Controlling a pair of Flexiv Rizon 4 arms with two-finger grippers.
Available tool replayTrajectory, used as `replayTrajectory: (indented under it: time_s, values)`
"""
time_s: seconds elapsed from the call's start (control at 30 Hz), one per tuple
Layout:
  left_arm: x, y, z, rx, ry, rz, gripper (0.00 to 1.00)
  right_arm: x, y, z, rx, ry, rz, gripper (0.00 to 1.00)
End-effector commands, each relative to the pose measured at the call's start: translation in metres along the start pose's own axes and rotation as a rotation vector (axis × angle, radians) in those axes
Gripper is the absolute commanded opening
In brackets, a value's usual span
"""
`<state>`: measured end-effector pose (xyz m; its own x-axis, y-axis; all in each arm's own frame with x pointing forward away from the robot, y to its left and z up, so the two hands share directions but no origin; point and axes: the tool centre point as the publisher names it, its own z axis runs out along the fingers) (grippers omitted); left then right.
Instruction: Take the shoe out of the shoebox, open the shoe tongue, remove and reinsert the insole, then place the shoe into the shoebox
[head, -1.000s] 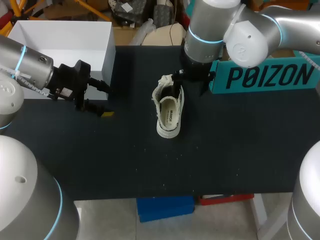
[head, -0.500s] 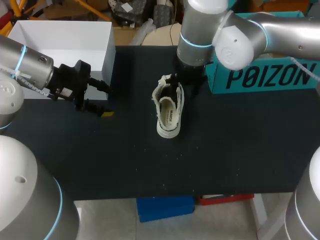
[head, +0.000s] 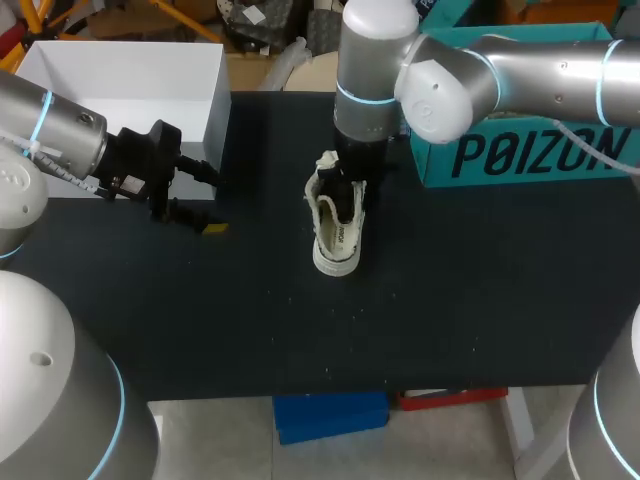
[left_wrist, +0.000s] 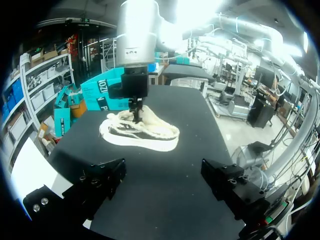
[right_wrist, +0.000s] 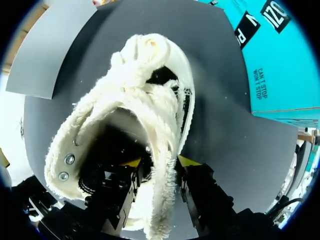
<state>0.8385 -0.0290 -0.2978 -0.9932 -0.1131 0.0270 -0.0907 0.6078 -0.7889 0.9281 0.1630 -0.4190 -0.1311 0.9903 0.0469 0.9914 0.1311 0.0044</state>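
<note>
The shoe (head: 338, 225) is laid near the middle of the tabletop (head: 450, 300), with its toe towards the front edge. The shoebox (head: 520, 150) is set behind it to the right, and a second box (head: 130, 85) at the back left corner. The left claw (head: 215, 200) is held just before that box, well apart from the shoe. The right claw (right_wrist: 160, 161) is placed at the shoe's rear opening.

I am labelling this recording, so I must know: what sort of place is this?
Most likely a robotics lab bench. A left arm and a right arm stand at a black table that bears a fleece-lined shoe and a teal shoebox.
</note>
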Motion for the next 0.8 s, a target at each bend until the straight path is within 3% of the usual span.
replayTrajectory:
  time_s: [0.03,0.33,0.37,0.43,0.6,0.8]
  values:
    - [0.001,0.001,0.001,0.001,-0.006,0.001,1.00,0.000,-0.004,0.000,0.000,-0.027,0.017,0.35]
    - [0.001,0.001,0.001,0.001,-0.006,0.001,1.00,-0.006,-0.015,-0.008,-0.001,-0.047,0.065,0.27]
    - [0.001,0.001,0.001,0.001,-0.006,0.001,1.00,-0.007,-0.016,-0.008,-0.002,-0.046,0.070,0.21]
    - [0.001,0.001,0.001,0.001,-0.006,0.001,1.00,-0.007,-0.017,-0.008,-0.007,-0.043,0.078,0.00]
    - [0.001,0.001,0.001,0.001,-0.006,0.001,1.00,-0.007,-0.017,-0.014,-0.007,-0.035,0.082,0.00]
    - [0.001,0.001,0.001,0.001,-0.006,0.001,1.00,-0.006,-0.020,-0.038,0.037,-0.004,0.078,0.00]
